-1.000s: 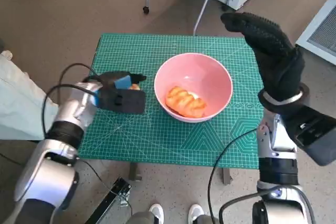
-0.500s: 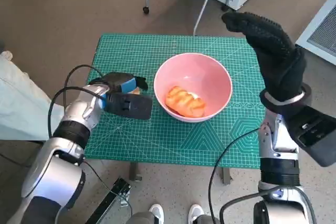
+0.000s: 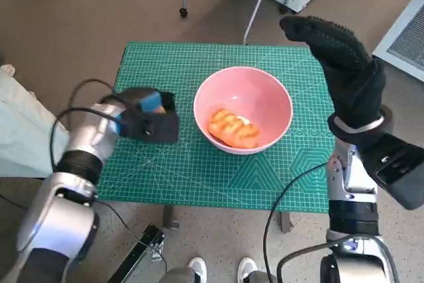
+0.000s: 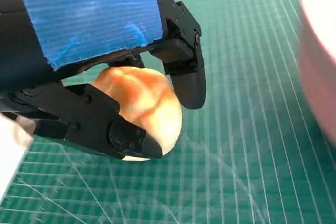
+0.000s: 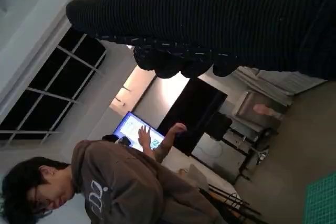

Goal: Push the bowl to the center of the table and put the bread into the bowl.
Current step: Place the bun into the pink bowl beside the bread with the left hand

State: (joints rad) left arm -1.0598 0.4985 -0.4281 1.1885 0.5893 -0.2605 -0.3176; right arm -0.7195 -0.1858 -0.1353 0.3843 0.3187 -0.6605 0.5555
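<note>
A golden-brown bread roll is gripped by the blue-taped left hand, just left of the pink round bowl mid-mat. The gloved right hand is raised, fingers spread, nothing held.

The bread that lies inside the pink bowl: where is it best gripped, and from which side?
Grip the bread across its narrow middle, coming down from above. It lies flat and elongated on the bottom of the bowl, whose raised wall likely blocks a sideways approach.
</note>
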